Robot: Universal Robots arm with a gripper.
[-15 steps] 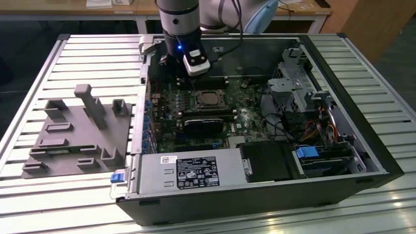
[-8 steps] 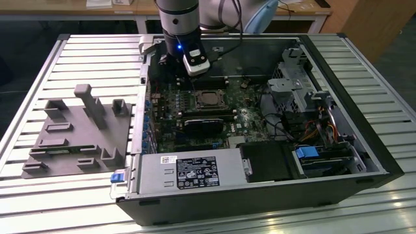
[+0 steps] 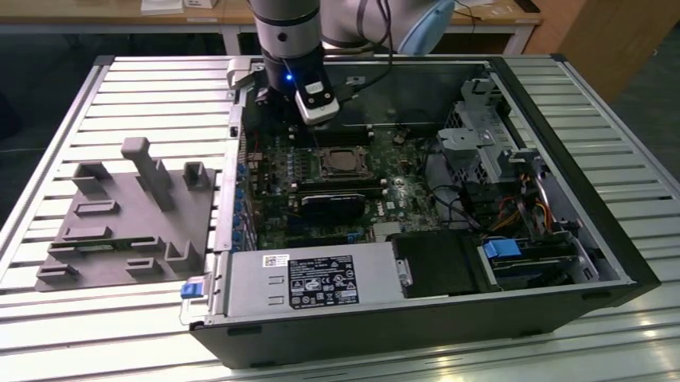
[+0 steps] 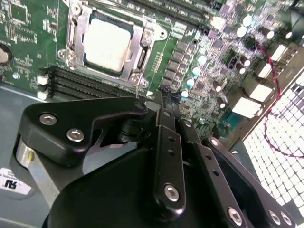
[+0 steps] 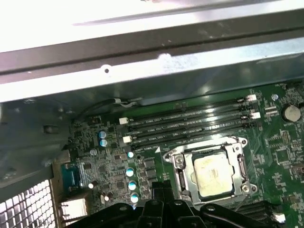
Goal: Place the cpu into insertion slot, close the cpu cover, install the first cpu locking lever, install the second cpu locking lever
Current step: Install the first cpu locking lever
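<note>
The cpu (image 4: 107, 40) lies flat in the insertion slot (image 4: 71, 54) on the green board, its silvery top showing through the window of the cpu cover (image 4: 141, 47), which lies down over it. In the first wrist view the same cpu (image 5: 211, 175) sits inside the cover frame (image 5: 239, 164). A thin wire lever (image 4: 137, 89) sticks out from the socket's corner, right beside my gripper (image 4: 164, 95). The fingers look pressed together; whether they pinch the wire is hidden. In the exterior view the gripper (image 3: 308, 127) hangs just behind the socket (image 3: 342, 161).
The open computer case (image 3: 595, 263) walls in the board. A grey power supply box (image 3: 308, 282) sits at the front, a drive cage (image 3: 478, 147) on the exterior view's right. Memory slots (image 5: 190, 126) run beside the socket. A grey fixture (image 3: 127, 215) lies outside the case.
</note>
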